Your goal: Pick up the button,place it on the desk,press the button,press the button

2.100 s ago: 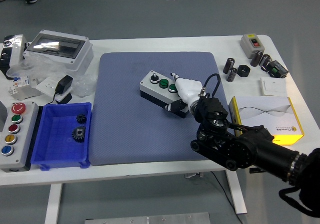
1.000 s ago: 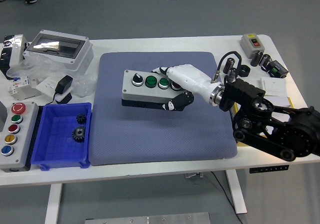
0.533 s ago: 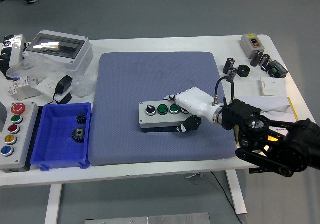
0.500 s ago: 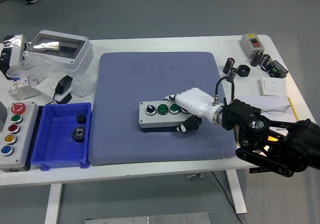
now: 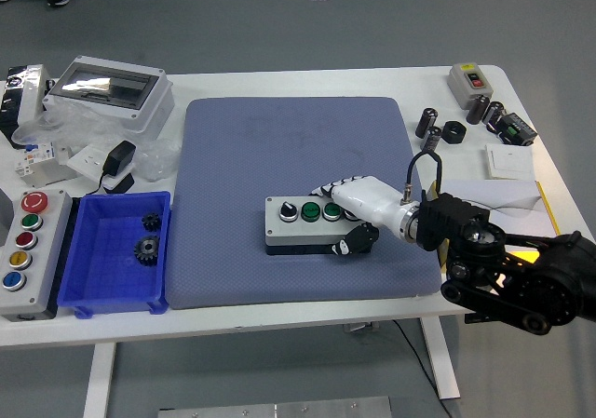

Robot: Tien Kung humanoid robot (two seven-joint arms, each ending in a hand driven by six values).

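The button box (image 5: 307, 224) is a grey box with a black base, a black knob and two green buttons on top. It lies on the blue mat (image 5: 298, 195), in its lower right part. My right hand (image 5: 356, 213) comes in from the right and is shut on the box's right end, with its white fingers over the top and its black thumb on the front side. The box's right end is hidden under the hand. The left arm is out of view.
A blue bin (image 5: 116, 250) with two gears and a grey box of coloured buttons (image 5: 26, 250) stand at the left. A clear-lidded enclosure (image 5: 110, 90) is at the back left. A yellow and white carton (image 5: 521, 215) and small parts (image 5: 466, 120) lie at the right.
My right hand has carried the button box from the mat's middle down and to the right. In the last half second it shifted slightly right and lower.
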